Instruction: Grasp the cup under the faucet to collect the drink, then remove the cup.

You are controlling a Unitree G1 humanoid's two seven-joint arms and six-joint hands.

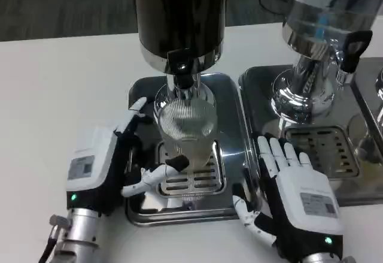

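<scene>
A clear ribbed cup (187,125) stands on the grate of the steel drip tray (232,119), right under the black faucet (182,74) of the dark drink dispenser (179,11). My left hand (102,167) reaches in from the left and is open around the cup, with its fingers (136,112) behind the cup's left side and the thumb (158,176) across its lower front. No liquid level is visible in the cup. My right hand (296,194) lies flat and open, palm down, at the tray's right edge, apart from the cup.
A second, chrome dispenser (317,29) stands at the right on its own steel tray (263,83), with a black tap lever (353,47). White table extends to the left and along the front.
</scene>
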